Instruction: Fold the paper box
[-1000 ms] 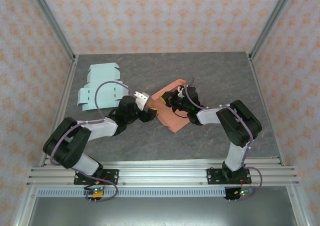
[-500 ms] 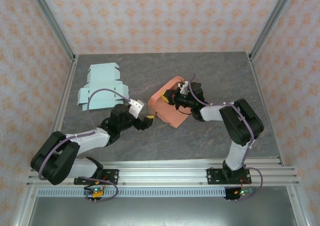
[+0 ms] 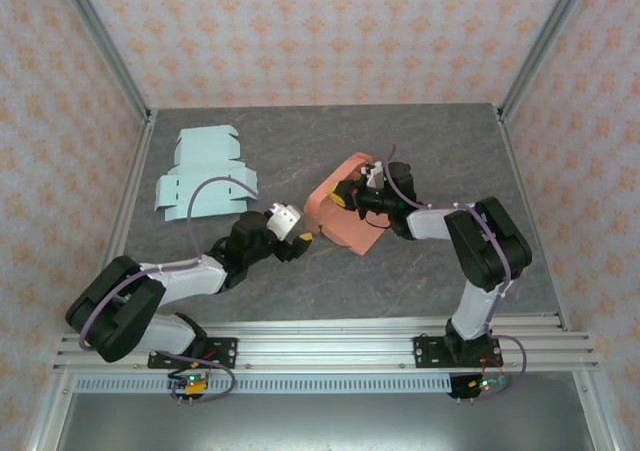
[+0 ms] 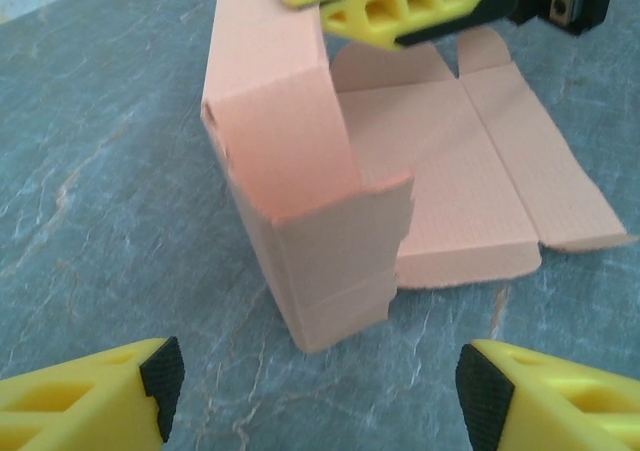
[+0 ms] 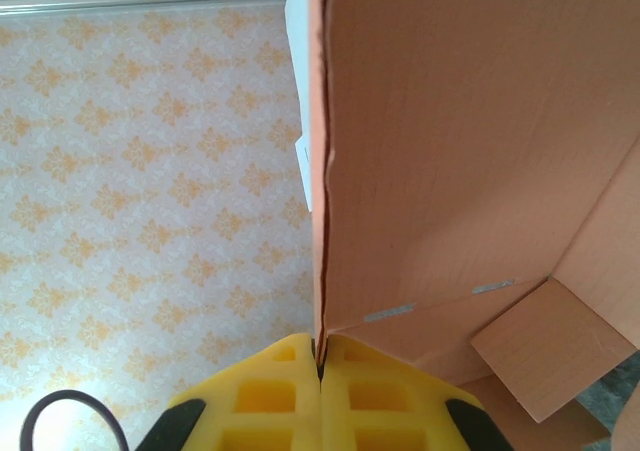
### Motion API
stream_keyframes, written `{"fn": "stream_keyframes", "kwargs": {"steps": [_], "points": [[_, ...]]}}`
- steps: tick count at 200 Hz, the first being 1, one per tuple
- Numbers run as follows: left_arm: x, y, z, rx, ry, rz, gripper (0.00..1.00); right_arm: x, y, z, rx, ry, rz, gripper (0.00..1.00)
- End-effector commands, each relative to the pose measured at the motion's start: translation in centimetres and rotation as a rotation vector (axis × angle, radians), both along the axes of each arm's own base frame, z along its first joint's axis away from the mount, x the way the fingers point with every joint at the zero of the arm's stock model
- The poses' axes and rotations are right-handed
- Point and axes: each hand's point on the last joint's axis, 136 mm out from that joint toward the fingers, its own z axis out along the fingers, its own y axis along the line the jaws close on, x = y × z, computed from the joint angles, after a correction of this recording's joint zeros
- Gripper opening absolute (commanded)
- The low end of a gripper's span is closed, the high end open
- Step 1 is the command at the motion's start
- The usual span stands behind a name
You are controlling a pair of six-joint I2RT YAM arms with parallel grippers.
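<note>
Since a second ago, the left gripper (image 3: pixel 301 242) has drawn back from the paper box (image 3: pixel 345 227) toward the near left. The right gripper (image 3: pixel 345 195) has shifted slightly toward the back of the table (image 3: pixel 430 141), taking the box's raised panel with it.

From above, the salmon-coloured box lies a little right of the table's centre and is partly folded. One panel stands up on its left side, and the rest lies flat on the grey, stone-patterned surface. The left gripper sits just beside the box's near-left corner, not touching it.

In the left wrist view, that gripper's two yellow fingers stand wide apart with nothing between them. Their black-padded fingertips (image 4: pixel 155 371) sit at the bottom corners of the view. The box (image 4: pixel 300 171) stands ahead of them. Its upright wall has a flap with a stepped edge bent around the near corner, and flat panels spread out to the right.

The right gripper (image 4: pixel 395 1) is clamped on the top edge of that upright wall. In the right wrist view its yellow fingers (image 5: pixel 270 391) press together on the thin card edge of the box (image 5: pixel 450 151), with orange-patterned wallpaper (image 5: pixel 150 171) behind.

A pale blue card blank (image 3: pixel 205 176) lies flat near the table's back-left corner, well apart from both grippers.
</note>
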Motion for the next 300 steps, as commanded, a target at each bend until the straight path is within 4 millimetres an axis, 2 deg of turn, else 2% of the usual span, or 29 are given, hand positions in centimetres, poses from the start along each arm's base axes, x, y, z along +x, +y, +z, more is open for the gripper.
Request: {"fn": "stream_keyframes", "kwargs": {"steps": [1, 40, 92, 120, 161, 203, 235, 300], "points": [[1.7, -0.7, 1.6, 0.012, -0.071, 0.012, 0.70, -0.6, 0.0, 1.4, 0.026, -0.044, 0.011, 0.01], [2.7, -1.9, 0.9, -0.020, -0.052, 0.003, 0.64, -1.1, 0.5, 1.1, 0.033, -0.034, 0.014, 0.00], [2.4, -3.8, 0.9, -0.059, -0.026, -0.049, 0.62, -1.2, 1.3, 0.5, 0.043, -0.016, 0.001, 0.00], [2.9, -3.5, 0.7, -0.079, -0.010, 0.007, 0.49, -1.3, 1.5, 0.5, 0.051, -0.031, -0.017, 0.00], [3.2, -3.6, 0.2, -0.059, 0.005, 0.032, 0.42, -1.7, 1.4, 0.2, 0.044, -0.046, -0.045, 0.00], [3.2, -4.0, 0.0, -0.043, 0.020, 0.033, 0.46, -2.1, 0.7, -0.2, 0.033, -0.065, -0.117, 0.00], [3.2, -4.4, 0.2, -0.035, 0.021, 0.023, 0.48, -2.4, 0.0, -0.5, 0.031, -0.052, -0.235, 0.00], [4.8, -4.2, -0.4, -0.005, 0.018, 0.085, 0.45, -3.2, -0.4, 1.8, 0.013, -0.107, -0.382, 0.00]]}}
